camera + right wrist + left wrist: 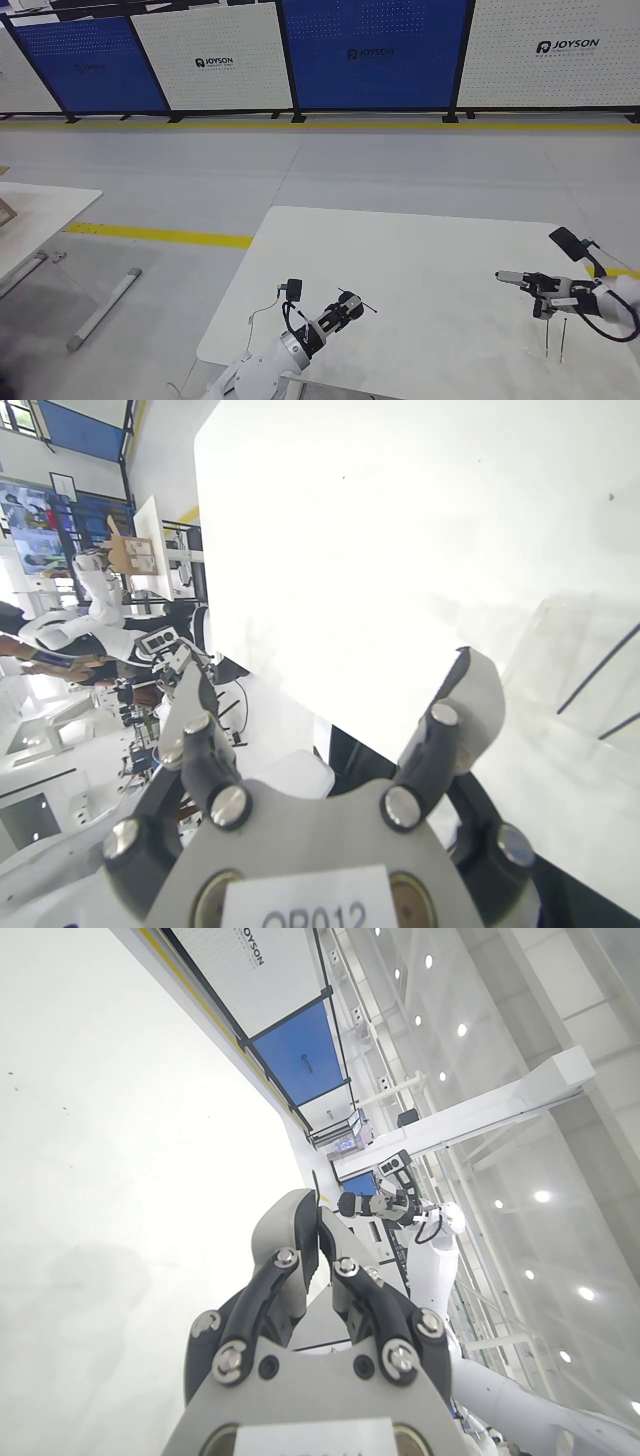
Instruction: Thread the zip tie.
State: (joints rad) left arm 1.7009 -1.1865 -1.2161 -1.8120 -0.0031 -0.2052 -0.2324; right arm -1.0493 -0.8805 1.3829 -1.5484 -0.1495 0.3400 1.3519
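Lower centre, over the table point(420, 250), the left gripper point(352, 303) pinches a thin black zip tie point(315, 1182) — right gripper point(327, 660), far right, gapes wide.

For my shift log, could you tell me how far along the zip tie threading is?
Done: the left claw is shut on a zip tie. In hand: the right claw is open, holding nothing. Left: the threading itself; no loop shows yet.

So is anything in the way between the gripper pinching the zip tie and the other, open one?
Nothing visible. Bare table lies between the left gripper, shut on the zip tie, and the open right gripper; two thin dark strips sit aside, near it.
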